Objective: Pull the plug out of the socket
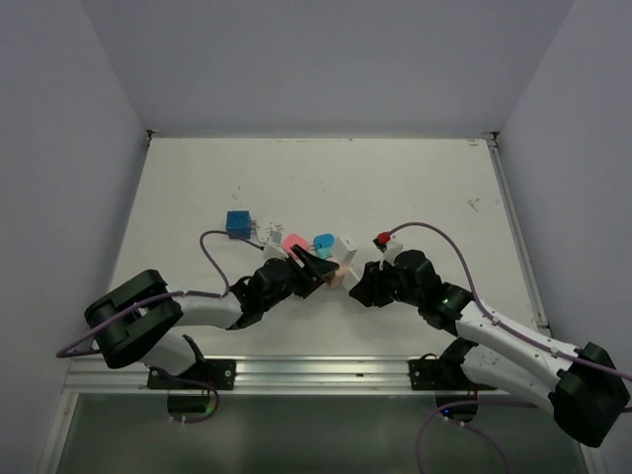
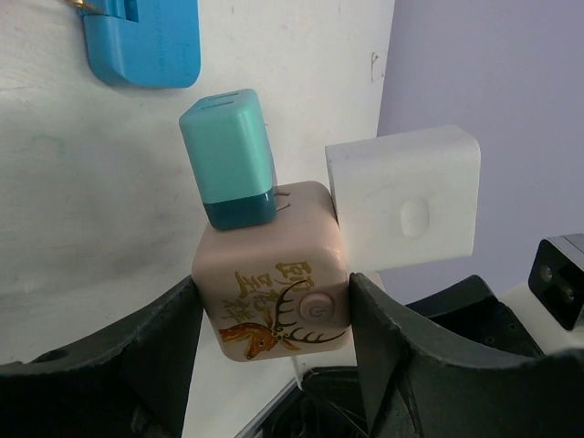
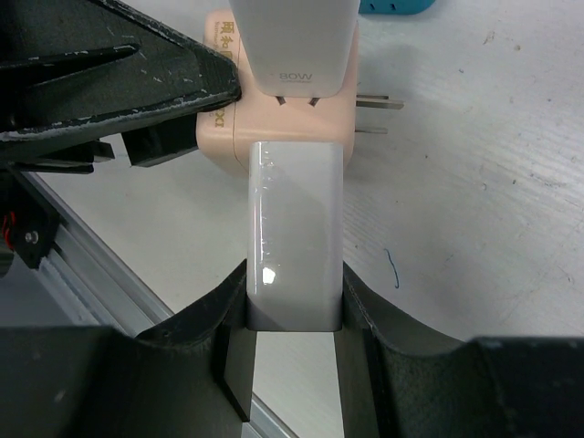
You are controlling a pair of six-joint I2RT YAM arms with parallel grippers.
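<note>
Pinkish-beige plastic with a gold deer print: this is the socket cube (image 2: 274,283), sitting between your two grippers over the white table (image 1: 395,178). I cannot tell whether it rests on the surface.

The white plug (image 3: 297,228) you are meant to pull sits in the cube face turned toward your right arm, and it looks fully seated. Your right gripper (image 3: 294,278) is closed across the plug's flat sides, near the end farthest from the cube. That hold probably lets it draw the plug straight away from the cube.

Your left gripper (image 2: 274,292) straddles the cube from the opposite side, its jaws about half open. One finger (image 2: 137,356) lies along each of two opposite cube faces, and both appear to touch. This looks like a brace, so the cube does not follow the plug.

Two other plugs sit in the cube: a teal plug (image 2: 228,155) on one face and a white charger (image 3: 292,41) marked 80W on another. Bare metal prongs (image 3: 376,114) jut from the cube beside that charger. A blue block (image 1: 238,223) lies well apart from the cube, on your left arm's side.
</note>
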